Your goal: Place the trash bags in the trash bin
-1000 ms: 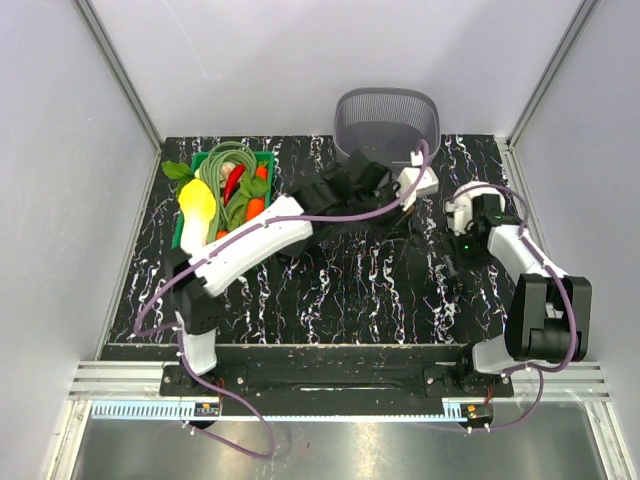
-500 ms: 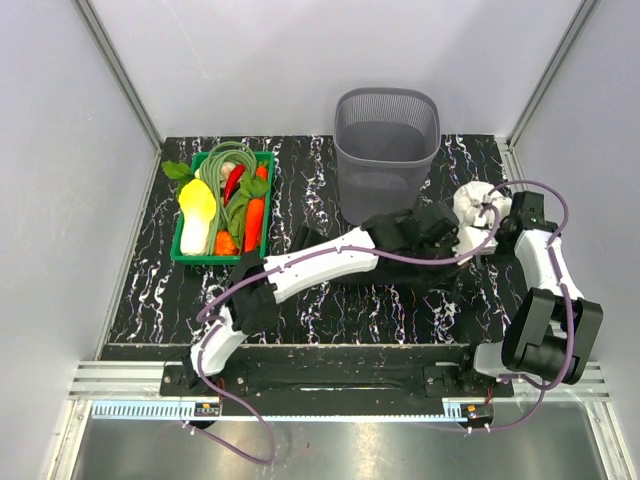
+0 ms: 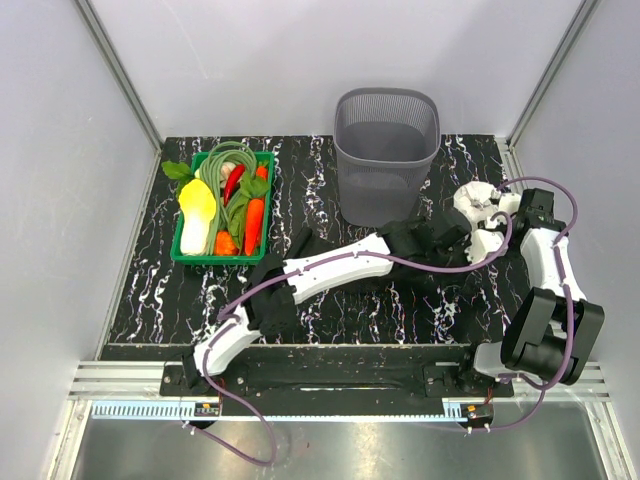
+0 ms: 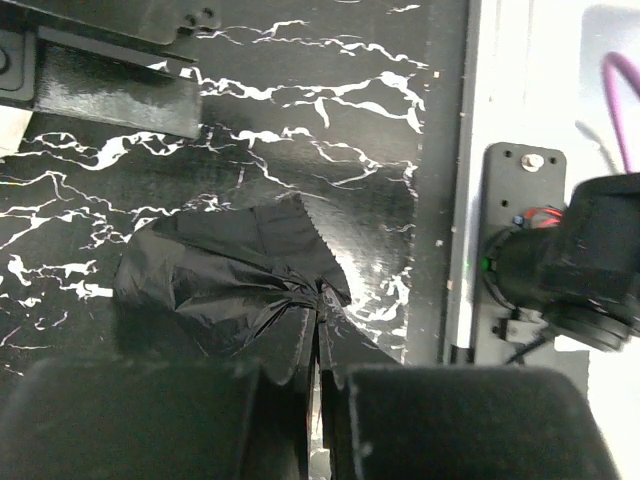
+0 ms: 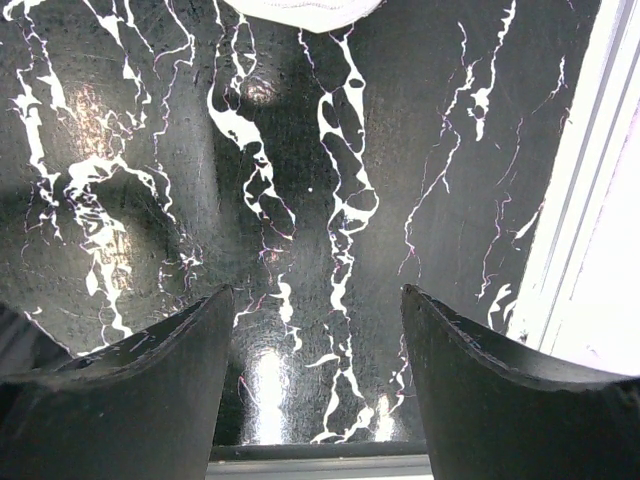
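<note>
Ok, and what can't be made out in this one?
Left wrist: how much of the trash bag the shut left hand pinches; its own fingers cover the fold.
Top external: that bag's outline, lost against the black table and the left arm.
Right wrist: the white roll, cut off by the top edge.

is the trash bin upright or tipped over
Upright: the trash bin stands on its base on the table, open rim facing up.
</note>
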